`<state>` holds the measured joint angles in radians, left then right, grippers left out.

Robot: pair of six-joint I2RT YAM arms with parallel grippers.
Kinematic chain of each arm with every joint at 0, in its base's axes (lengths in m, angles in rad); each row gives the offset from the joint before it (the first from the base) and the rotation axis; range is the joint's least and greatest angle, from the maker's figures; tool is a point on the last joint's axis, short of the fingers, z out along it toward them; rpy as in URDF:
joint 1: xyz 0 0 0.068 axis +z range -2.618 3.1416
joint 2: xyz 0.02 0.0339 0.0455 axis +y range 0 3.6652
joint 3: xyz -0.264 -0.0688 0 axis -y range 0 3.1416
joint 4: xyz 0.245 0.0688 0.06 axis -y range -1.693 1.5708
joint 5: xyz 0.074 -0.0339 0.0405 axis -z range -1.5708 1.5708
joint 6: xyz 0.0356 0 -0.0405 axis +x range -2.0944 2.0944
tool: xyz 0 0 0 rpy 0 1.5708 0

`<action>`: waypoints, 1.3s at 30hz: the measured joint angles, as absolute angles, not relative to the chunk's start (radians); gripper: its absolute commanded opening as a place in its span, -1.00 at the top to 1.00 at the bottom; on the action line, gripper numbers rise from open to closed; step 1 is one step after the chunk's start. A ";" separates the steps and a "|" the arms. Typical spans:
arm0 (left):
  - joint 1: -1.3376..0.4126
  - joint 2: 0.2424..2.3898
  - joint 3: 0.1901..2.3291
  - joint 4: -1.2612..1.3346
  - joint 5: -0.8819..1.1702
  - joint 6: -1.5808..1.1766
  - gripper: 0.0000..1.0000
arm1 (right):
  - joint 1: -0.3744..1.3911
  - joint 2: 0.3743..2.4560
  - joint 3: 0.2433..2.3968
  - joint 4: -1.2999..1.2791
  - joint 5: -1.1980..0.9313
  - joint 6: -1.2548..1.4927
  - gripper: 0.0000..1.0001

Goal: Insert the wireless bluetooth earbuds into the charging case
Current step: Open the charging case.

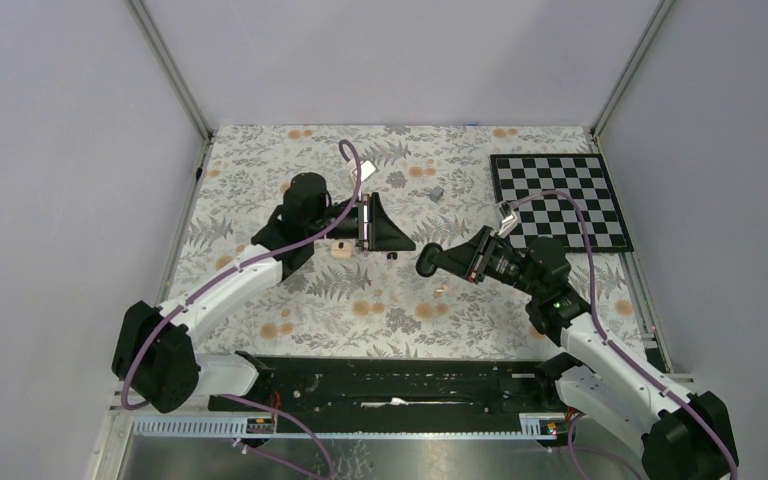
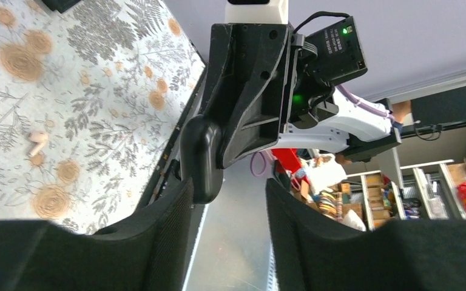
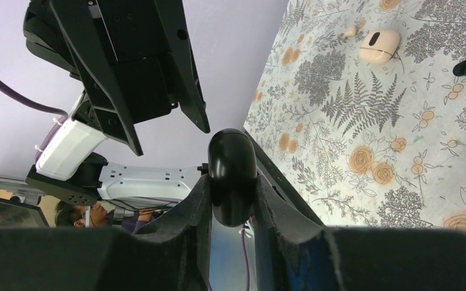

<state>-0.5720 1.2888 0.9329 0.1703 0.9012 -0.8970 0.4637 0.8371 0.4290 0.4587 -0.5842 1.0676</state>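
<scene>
The right claw (image 3: pixel 230 189) gripped a smooth black oval case (image 3: pixel 232 159); the left claw (image 2: pixel 227 189) gaped empty facing it, a beige pod (image 3: pixel 379 46) nearby.

Soft, even light falls from overhead, bright on the pale walls (image 1: pixel 60 150); the floral tablecloth (image 1: pixel 380 320) carries only faint, soft-edged shadows. In both wrist views the near fingers (image 3: pixel 170 248) loom dark and blurred, the picture bending at its edges

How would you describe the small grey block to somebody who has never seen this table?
Find the checkerboard mat at the far right of the floral cloth. Just left of it, not touching it, lies the small grey block. It is the only grey, angular piece there.
</scene>
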 measured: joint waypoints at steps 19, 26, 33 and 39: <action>-0.622 1.352 0.978 0.088 0.904 -0.844 -0.49 | 0.464 0.877 0.431 0.566 -0.632 1.063 1.00; -0.631 1.360 0.947 0.185 0.950 -0.922 -0.41 | 0.464 0.888 0.431 0.605 -0.641 1.072 1.00; -0.632 1.359 0.933 0.271 0.963 -0.980 -0.32 | 0.464 0.889 0.431 0.616 -0.642 1.073 1.00; -0.632 1.359 0.905 0.334 0.965 -1.028 -0.19 | 0.464 0.887 0.430 0.615 -0.642 1.074 1.00</action>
<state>-0.6315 1.3594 0.9051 0.3344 0.9649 -1.0275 0.4637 0.8867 0.4297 0.6151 -0.6418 1.0740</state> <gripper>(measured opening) 0.632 0.305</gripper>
